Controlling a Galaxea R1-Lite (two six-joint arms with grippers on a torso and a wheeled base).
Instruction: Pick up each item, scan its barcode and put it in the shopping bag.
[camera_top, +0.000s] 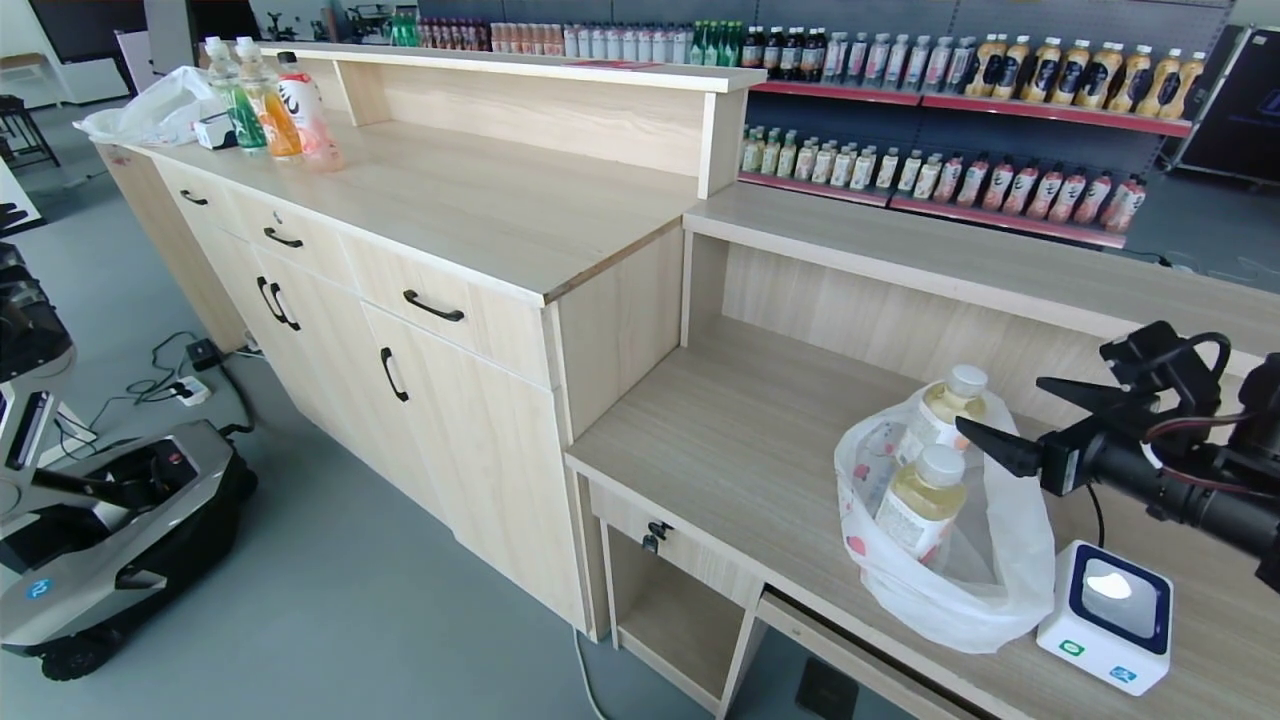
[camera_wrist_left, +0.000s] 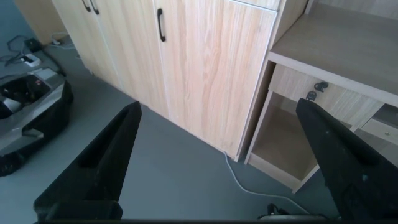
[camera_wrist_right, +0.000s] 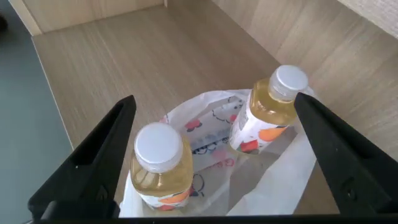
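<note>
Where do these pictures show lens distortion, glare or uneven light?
Head view: the wide lens tilts the counter and shelf lines, and the scanner window glares white. Right wrist view: even light, soft shine on the bottle caps. Left wrist view: the jaws are dark shapes against a lit floor.

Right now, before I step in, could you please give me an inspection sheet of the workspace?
Surface: light wooden desk.
Job's things: shopping bag on the desk, two bottles upright inside; scanner beside it.
Clutter: three bottles and a plastic bag on the far counter.
Grippers: right gripper open above the shopping bag; left gripper open over the floor.
Cables: cables and a power strip on the floor.
Surroundings: shelves of drinks behind.
</note>
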